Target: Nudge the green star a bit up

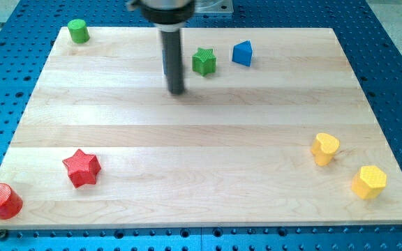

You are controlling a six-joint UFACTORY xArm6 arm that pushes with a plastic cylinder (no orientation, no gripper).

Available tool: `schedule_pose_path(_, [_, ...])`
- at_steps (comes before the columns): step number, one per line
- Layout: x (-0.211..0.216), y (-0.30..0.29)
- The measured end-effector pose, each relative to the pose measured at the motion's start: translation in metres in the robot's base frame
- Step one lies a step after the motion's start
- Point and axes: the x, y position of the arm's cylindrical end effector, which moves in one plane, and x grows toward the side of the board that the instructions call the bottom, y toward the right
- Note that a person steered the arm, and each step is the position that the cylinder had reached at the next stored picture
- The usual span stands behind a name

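Surface: a pale wooden board (208, 153) lay on a blue perforated bench.
Task's thing: the small green star-shaped block (204, 61) sat near the view's top edge, just left of a blue wedge-like block (242, 54).
Key relation: from our tip (177, 90) the star lay to the view's right and slightly up, near but apart.
Judgement: to nudge it up, we would first need to get below it.
Fingers: we had none, only a bare dark rod, touching no block.
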Motion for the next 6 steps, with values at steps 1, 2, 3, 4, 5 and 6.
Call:
schedule_pose_path(1, [-0.020, 0.020])
schedule_pose_path(2, [-0.027, 0.019])
schedule_pose_path(3, [-0.029, 0.019])
schedule_pose_path(4, [-0.029, 0.019])
schedule_pose_path(5, [-0.035, 0.019])
schedule_pose_path(6, [-0.024, 0.016])
